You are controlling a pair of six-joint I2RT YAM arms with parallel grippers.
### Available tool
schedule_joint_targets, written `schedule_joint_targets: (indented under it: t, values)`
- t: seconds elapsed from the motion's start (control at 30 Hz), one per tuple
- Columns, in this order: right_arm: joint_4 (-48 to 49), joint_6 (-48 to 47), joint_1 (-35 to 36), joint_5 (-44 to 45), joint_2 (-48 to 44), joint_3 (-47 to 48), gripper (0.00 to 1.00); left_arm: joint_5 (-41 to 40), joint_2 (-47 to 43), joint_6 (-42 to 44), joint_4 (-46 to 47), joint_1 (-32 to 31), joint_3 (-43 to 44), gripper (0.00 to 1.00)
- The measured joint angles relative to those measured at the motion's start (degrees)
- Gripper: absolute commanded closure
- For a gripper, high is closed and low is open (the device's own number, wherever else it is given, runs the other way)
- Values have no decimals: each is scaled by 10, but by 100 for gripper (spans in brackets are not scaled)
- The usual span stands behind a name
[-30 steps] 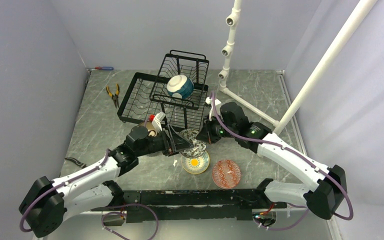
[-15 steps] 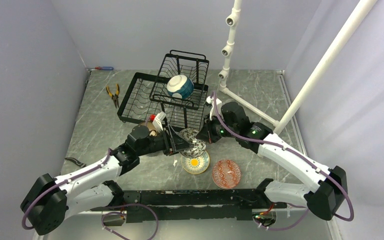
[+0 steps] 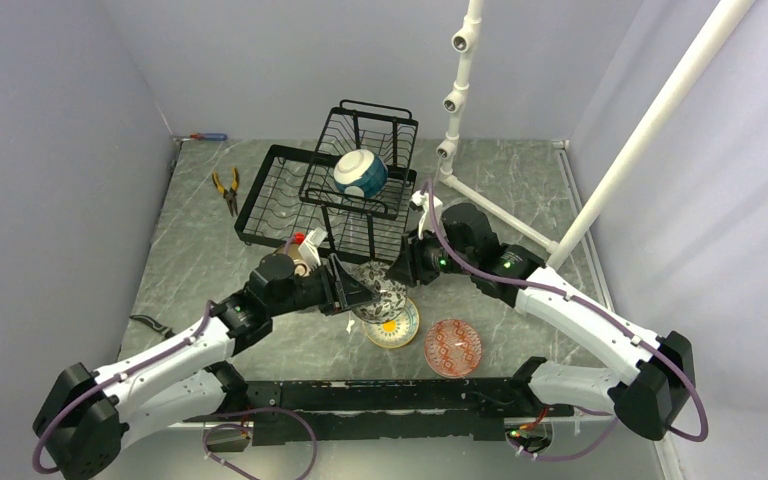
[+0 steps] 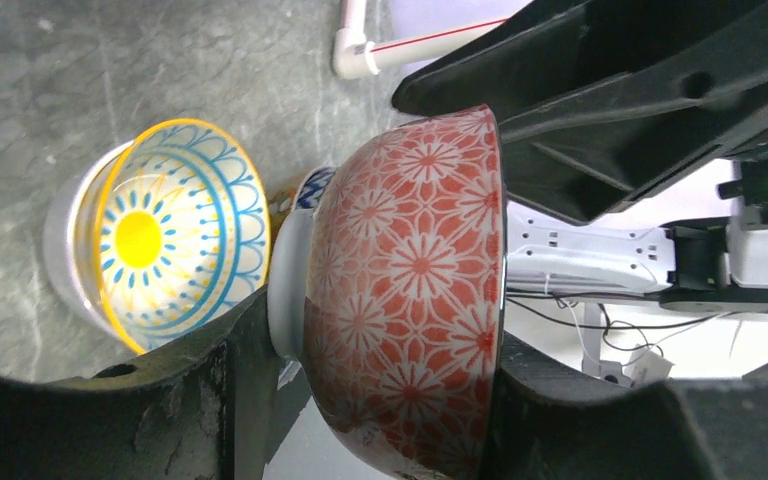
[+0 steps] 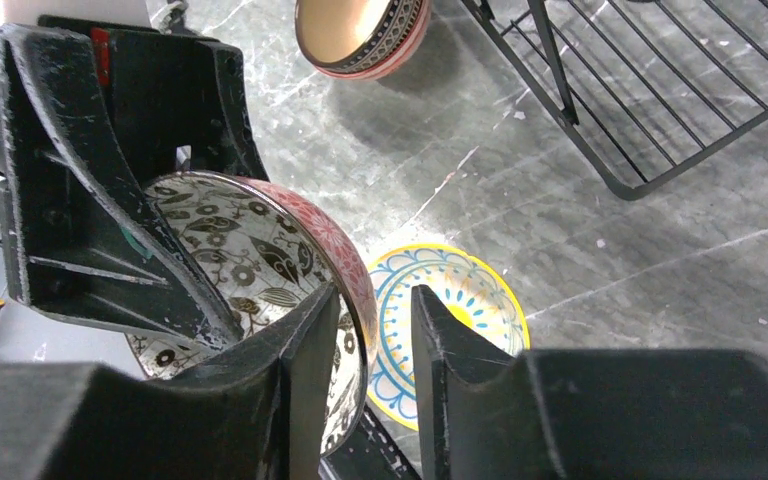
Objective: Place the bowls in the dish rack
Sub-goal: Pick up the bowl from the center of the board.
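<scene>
Red bowl [image 4: 410,300] is up off the table [image 3: 190,260], tipped on its side, just in front of the rack [image 3: 280,190]. The left gripper [image 3: 358,288] has it clamped, one finger at the foot, the other at the rim. The right gripper [image 5: 365,340] is in there too, fingers parted, straddling the rim with a gap on the outer side. Yellow bowl [image 4: 160,235] sits on the table just beneath, and a teal bowl [image 3: 360,172] lies in the rack's raised tier.

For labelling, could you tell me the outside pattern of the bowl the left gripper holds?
The bowl is red with white flowers; clearest in left wrist view.
</scene>
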Motion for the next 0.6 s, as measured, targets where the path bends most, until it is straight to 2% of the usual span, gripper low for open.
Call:
schedule_joint_targets:
  t: [0.23, 0.6]
  values:
    - [13, 13, 0, -3, 0, 0, 30, -24, -13, 45, -113, 0, 35, 97]
    - [39, 30, -17, -17, -23, -9, 12, -75, -29, 124, -292, 0, 125, 97]
